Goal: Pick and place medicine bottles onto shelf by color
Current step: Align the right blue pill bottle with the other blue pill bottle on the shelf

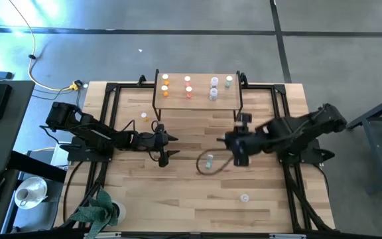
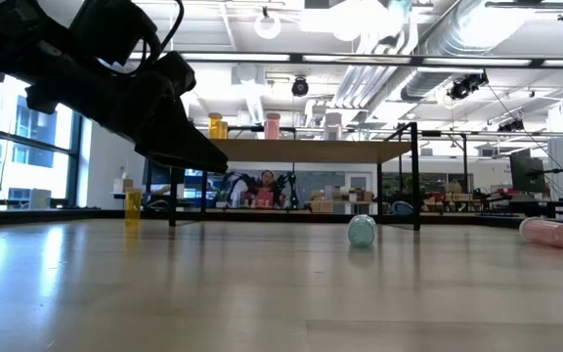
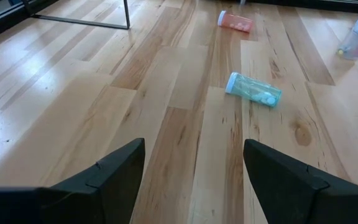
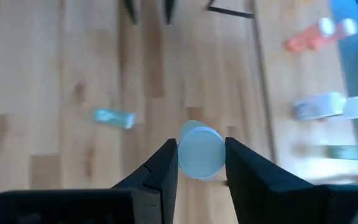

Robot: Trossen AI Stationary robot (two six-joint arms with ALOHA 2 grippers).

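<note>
The shelf (image 1: 197,99) stands at the table's far middle, with orange, pale and green medicine bottles upright on its top. My right gripper (image 4: 201,163) hangs above the table in front of the shelf, shut on a pale blue bottle (image 4: 200,151). On the table lie a teal bottle (image 1: 209,160) and a pink one (image 1: 245,197), both on their sides. An orange bottle (image 1: 144,117) stands left of the shelf. My left gripper (image 1: 168,147) waits low at the left, open, pointing toward the teal bottle (image 3: 253,90). My right gripper pinches the pale blue bottle by its round side wall (image 4: 184,155), one finger on each side. The fingers slant down toward the table. One round end of the bottle faces the wrist camera. The bottle is lifted clear of the table.
The shelf's thin black legs (image 3: 128,15) stand on the table near the far edge. Black frame rails (image 1: 105,119) run along both sides of the table. A green plant stands at the near left corner.
</note>
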